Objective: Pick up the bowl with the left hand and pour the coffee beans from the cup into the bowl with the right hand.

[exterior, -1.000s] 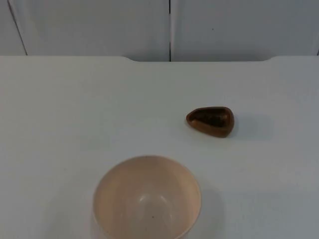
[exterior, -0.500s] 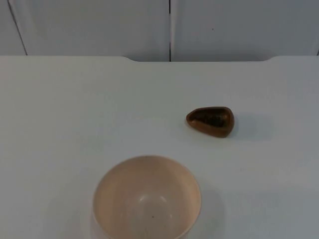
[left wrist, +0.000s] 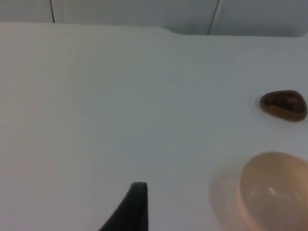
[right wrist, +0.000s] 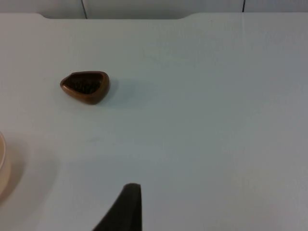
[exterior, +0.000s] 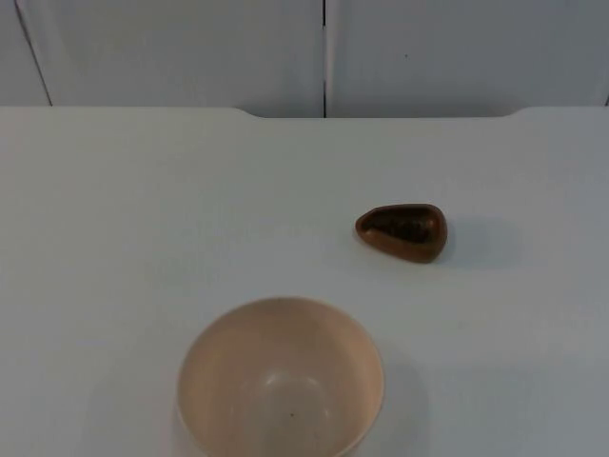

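A cream bowl (exterior: 281,376) stands upright and empty at the table's front middle; it also appears in the left wrist view (left wrist: 274,190), and its rim edge (right wrist: 2,163) in the right wrist view. A small brown teardrop-shaped cup (exterior: 402,231) holding dark coffee beans sits behind it and to the right, and both wrist views show the cup (left wrist: 284,105) (right wrist: 85,86). My left gripper (left wrist: 136,197) moves above bare table, well to the left of the bowl. My right gripper (right wrist: 129,197) waits over bare table, to the right of the cup and apart from it.
The white table top (exterior: 143,209) ends at a grey partition wall (exterior: 190,48) at the back. A vertical seam (exterior: 324,57) runs down the wall.
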You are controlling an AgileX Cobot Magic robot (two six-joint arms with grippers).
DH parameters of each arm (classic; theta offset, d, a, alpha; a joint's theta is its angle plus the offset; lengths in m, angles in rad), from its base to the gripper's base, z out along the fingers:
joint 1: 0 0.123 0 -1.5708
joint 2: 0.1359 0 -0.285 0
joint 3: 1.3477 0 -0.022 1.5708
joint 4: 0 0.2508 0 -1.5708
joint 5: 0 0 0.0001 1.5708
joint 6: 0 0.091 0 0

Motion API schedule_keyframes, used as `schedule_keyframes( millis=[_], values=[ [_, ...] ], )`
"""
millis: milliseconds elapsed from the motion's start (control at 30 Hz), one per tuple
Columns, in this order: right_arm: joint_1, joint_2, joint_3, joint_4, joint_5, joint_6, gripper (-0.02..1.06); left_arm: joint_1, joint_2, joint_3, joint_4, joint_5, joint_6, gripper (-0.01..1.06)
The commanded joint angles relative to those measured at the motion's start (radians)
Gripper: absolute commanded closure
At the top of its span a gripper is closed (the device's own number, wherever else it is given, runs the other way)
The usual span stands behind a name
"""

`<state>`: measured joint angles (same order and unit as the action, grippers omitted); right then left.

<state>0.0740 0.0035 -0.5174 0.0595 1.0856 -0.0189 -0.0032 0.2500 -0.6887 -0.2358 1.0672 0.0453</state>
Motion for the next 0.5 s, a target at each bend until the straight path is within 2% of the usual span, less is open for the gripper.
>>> schedule_keyframes(
  millis=[0,467],
  values=[
    [-0.006,-0.004,0.004,0.003,-0.008,-0.001,-0.01,0.004,0.042,-0.022,-0.017,-0.008,-0.006,0.0],
    [-0.006,-0.004,0.004,0.003,-0.008,-0.001,-0.01,0.004,0.214,-0.035,-0.022,-0.012,0.008,0.0]
  ],
)
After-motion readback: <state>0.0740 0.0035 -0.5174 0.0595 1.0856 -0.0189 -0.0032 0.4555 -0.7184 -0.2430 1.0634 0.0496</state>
